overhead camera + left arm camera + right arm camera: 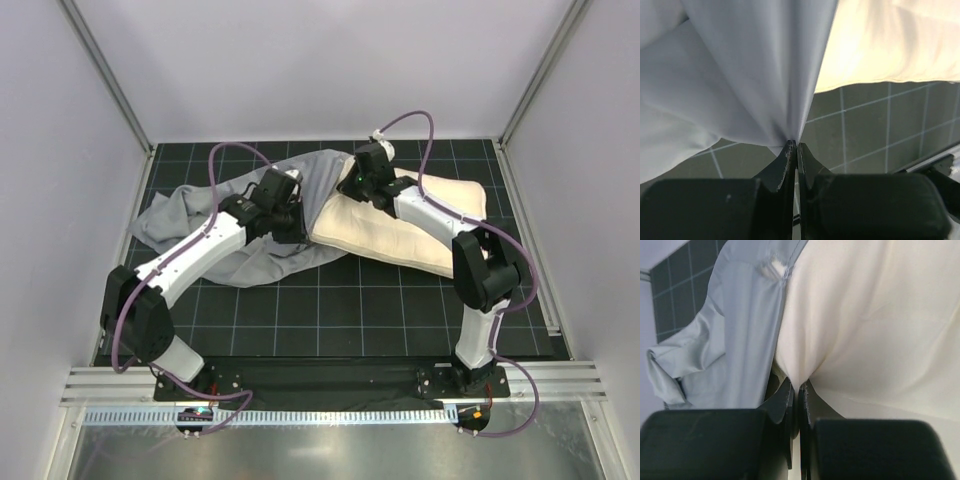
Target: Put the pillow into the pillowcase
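The cream pillow [410, 232] lies on the dark grid mat right of centre, tilted. The blue-grey pillowcase [200, 215] lies crumpled at the left, and its right edge meets the pillow's left end. My left gripper [288, 222] is shut on a pinch of pillowcase [755, 75], holding it raised above the mat beside the pillow [880, 45]. My right gripper [352, 180] is shut on a fold of the pillow [875, 320] at its far left corner, next to the pillowcase's seamed edge [740, 340].
The dark grid mat [340, 310] covers the table. White walls with metal frame posts [105, 75] close the cell on three sides. A metal rail [330, 385] runs along the near edge by the arm bases.
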Controlling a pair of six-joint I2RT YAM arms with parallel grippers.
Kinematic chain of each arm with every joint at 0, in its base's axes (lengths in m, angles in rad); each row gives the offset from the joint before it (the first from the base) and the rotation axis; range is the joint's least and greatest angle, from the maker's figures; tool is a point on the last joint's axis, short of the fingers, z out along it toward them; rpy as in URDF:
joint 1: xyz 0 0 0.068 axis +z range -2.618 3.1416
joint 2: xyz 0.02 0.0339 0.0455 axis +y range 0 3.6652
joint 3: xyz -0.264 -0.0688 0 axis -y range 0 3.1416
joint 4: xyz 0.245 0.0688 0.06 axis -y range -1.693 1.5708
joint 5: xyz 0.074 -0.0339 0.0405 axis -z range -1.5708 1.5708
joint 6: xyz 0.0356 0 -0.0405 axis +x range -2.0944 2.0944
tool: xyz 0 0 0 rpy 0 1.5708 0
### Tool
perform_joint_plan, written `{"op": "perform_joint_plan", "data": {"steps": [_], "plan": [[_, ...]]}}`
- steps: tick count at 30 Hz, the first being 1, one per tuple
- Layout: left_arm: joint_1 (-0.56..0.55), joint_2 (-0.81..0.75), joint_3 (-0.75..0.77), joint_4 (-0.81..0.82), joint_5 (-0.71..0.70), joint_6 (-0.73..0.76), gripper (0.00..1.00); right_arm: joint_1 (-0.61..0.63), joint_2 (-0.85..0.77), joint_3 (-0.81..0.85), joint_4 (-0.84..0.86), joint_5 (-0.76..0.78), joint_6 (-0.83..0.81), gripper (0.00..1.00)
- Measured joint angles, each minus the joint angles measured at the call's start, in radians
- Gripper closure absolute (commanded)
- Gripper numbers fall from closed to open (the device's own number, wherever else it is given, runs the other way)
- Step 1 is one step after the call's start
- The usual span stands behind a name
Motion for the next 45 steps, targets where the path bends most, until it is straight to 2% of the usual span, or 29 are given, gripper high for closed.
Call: {"op": "perform_joint_plan", "data": {"steps": [7, 11, 12, 13, 14, 16, 17, 19, 23, 27, 30, 31, 33, 34, 35, 36, 41, 43, 45], "plan": [[-0.001, -0.089, -0.151, 0.004, -0.093, -0.025, 0.92, -0.079, -0.011, -0.111, 0.167, -0.06, 0.113, 0.96], [-0.005, -0.089, -0.159, 0.017, -0.057, -0.041, 0.91, -0.105, -0.013, -0.139, 0.209, -0.06, 0.145, 0.96], [-0.007, -0.089, -0.158, 0.024, -0.042, -0.046, 0.88, -0.108, -0.013, -0.141, 0.219, -0.06, 0.154, 0.96], [-0.01, -0.089, -0.155, 0.03, -0.029, -0.051, 0.8, -0.109, -0.013, -0.141, 0.229, -0.061, 0.162, 0.96], [-0.018, -0.088, -0.15, 0.029, -0.027, -0.053, 0.57, -0.11, -0.013, -0.142, 0.237, -0.062, 0.168, 0.96], [-0.031, -0.087, -0.131, 0.029, -0.032, -0.053, 0.43, -0.11, -0.013, -0.15, 0.259, -0.064, 0.181, 0.96], [-0.037, -0.087, -0.123, 0.036, -0.04, -0.058, 0.29, -0.11, -0.013, -0.157, 0.275, -0.066, 0.187, 0.96], [-0.048, -0.087, -0.121, 0.067, -0.061, -0.057, 0.21, -0.109, -0.013, -0.165, 0.287, -0.074, 0.194, 0.96], [-0.06, -0.076, -0.123, 0.135, -0.129, -0.061, 0.19, -0.11, -0.013, -0.166, 0.293, -0.091, 0.2, 0.96], [-0.063, -0.042, -0.125, 0.206, -0.204, -0.064, 0.23, -0.11, -0.013, -0.166, 0.302, -0.102, 0.2, 0.96], [-0.064, 0.013, -0.105, 0.212, -0.275, -0.061, 0.3, -0.11, -0.013, -0.166, 0.307, -0.104, 0.2, 0.96], [-0.065, 0.039, -0.092, 0.214, -0.304, -0.06, 0.42, -0.11, -0.013, -0.168, 0.311, -0.104, 0.199, 0.96], [-0.065, 0.076, -0.079, 0.218, -0.349, -0.058, 0.59, -0.11, -0.013, -0.172, 0.319, -0.104, 0.199, 0.96], [-0.065, 0.092, -0.077, 0.217, -0.373, -0.05, 0.74, -0.11, -0.013, -0.174, 0.322, -0.104, 0.199, 0.96], [-0.065, 0.1, -0.075, 0.217, -0.385, -0.055, 0.82, -0.11, -0.014, -0.176, 0.325, -0.104, 0.199, 0.96], [-0.065, 0.108, -0.072, 0.216, -0.399, -0.045, 0.98, -0.11, -0.014, -0.176, 0.327, -0.104, 0.199, 0.96], [-0.065, 0.111, -0.069, 0.214, -0.41, -0.017, 1.0, -0.11, -0.015, -0.176, 0.328, -0.104, 0.195, 0.96], [-0.065, 0.106, -0.068, 0.209, -0.373, -0.006, 1.0, -0.109, -0.016, -0.176, 0.328, -0.104, 0.191, 0.96], [-0.065, 0.106, -0.04, 0.169, -0.278, 0.0, 1.0, -0.109, -0.015, -0.176, 0.329, -0.104, 0.187, 0.96]]}}
